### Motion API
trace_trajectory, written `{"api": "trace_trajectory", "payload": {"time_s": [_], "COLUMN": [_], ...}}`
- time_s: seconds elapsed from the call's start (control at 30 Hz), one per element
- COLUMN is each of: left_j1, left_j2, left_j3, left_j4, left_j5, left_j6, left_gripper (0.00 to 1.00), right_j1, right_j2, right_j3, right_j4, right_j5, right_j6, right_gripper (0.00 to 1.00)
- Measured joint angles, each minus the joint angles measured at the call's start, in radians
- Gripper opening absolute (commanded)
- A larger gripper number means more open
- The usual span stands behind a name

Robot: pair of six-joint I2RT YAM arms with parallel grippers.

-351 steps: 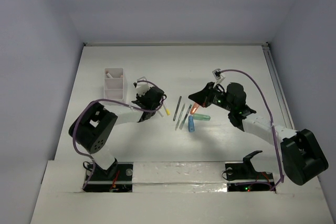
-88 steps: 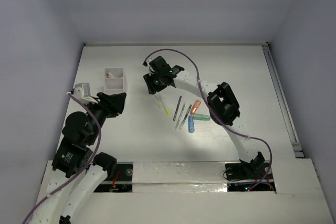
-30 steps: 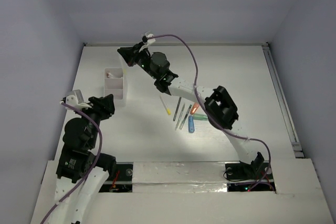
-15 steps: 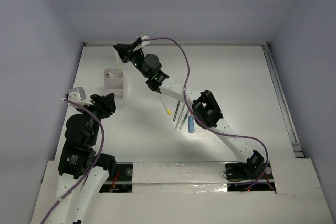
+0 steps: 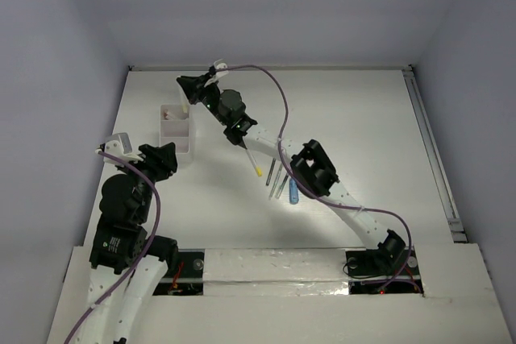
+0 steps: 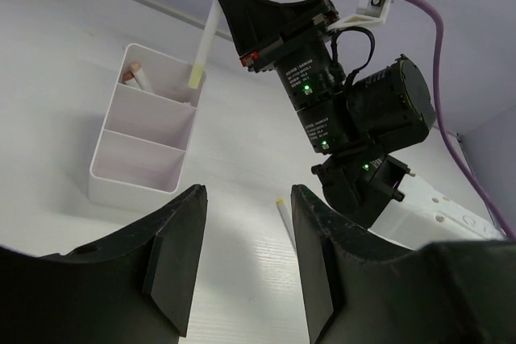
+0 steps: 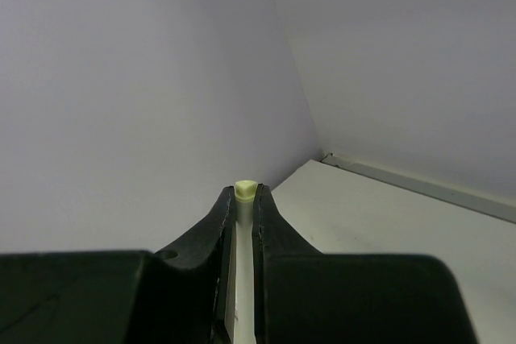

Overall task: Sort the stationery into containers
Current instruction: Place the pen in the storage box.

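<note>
My right gripper [image 5: 187, 88] is shut on a thin white stick with a yellow end [image 6: 201, 52] and holds it upright over the far end of the white organizer box [image 5: 176, 141]. The stick's yellow tip shows between the fingers in the right wrist view [image 7: 245, 190]. The box [image 6: 113, 181] has three compartments; the far one holds a pink-ended stick [image 6: 137, 78]. My left gripper [image 5: 164, 159] is open and empty, just in front of the box. Another yellow-ended stick [image 5: 253, 162], slim dark pens [image 5: 274, 173] and a blue marker [image 5: 293, 192] lie mid-table.
The right arm stretches from its base across the table's middle and covers part of the stationery pile [image 5: 310, 168]. White walls close the table at the back and left. A rail [image 5: 427, 134] runs along the right edge.
My right gripper has carried the yellow-ended stick left, from the right of the box to over its far end. The left arm has risen and moved left.
</note>
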Motion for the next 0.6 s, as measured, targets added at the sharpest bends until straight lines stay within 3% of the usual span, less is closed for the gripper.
{"api": "trace_trajectory", "payload": {"time_s": [0.17,0.3,0.37,0.6], "left_j1": [0.0,0.0,0.0,0.016], "left_j2": [0.0,0.0,0.0,0.0], "left_j3": [0.0,0.0,0.0,0.0], "left_j4": [0.0,0.0,0.0,0.0], "left_j5": [0.0,-0.001,-0.001,-0.001], "left_j6": [0.002,0.003,0.003,0.005], "left_gripper": [0.42,0.42,0.42,0.42], "right_j1": [0.0,0.0,0.0,0.0], "right_j2": [0.002,0.001,0.0,-0.069], "right_j3": [-0.031,-0.089,-0.13,-0.267], "right_j4": [0.019,0.046,0.067,0.058], "right_j5": [0.003,0.003,0.001,-0.053], "right_j6": [-0.004,-0.004,-0.004,-0.022], "right_gripper": [0.17,0.41,0.48,0.6]}}
